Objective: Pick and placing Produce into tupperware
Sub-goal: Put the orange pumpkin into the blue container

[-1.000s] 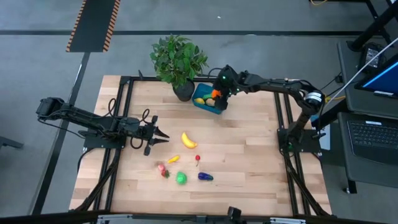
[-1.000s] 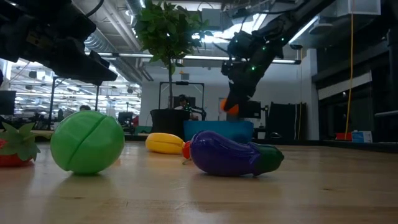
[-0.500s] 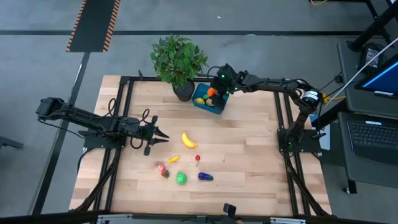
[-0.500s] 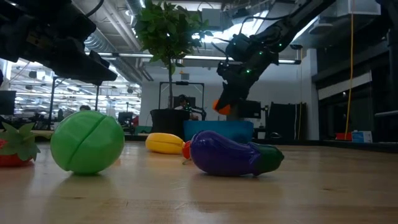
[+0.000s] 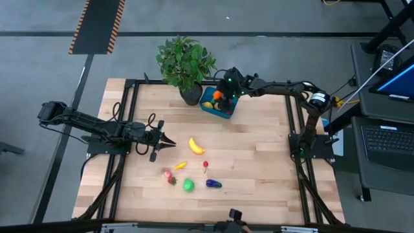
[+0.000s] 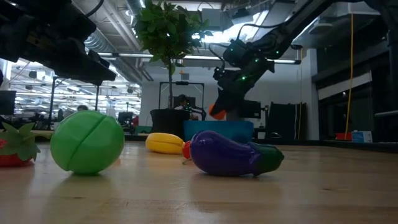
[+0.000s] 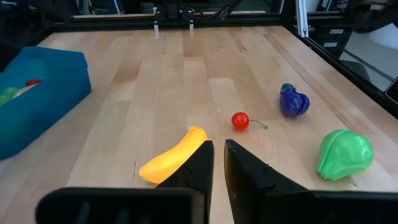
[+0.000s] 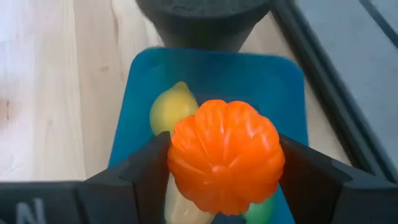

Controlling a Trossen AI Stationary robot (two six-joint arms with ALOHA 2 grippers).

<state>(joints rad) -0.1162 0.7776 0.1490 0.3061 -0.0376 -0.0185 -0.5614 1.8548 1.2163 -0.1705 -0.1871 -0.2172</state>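
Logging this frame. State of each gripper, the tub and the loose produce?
Right gripper: shut on orange, above the tub.
Left gripper: nearly shut, empty, by the banana.
Tub: open, some produce inside.
Eggplant: lying on table.
Green fruit: on table.

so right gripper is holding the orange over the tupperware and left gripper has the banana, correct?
Not quite. The left gripper holds nothing: in the left wrist view its fingers are nearly together with an empty gap, and the banana lies on the table beside them. The rest stands: the right gripper holds the orange over the tupperware.
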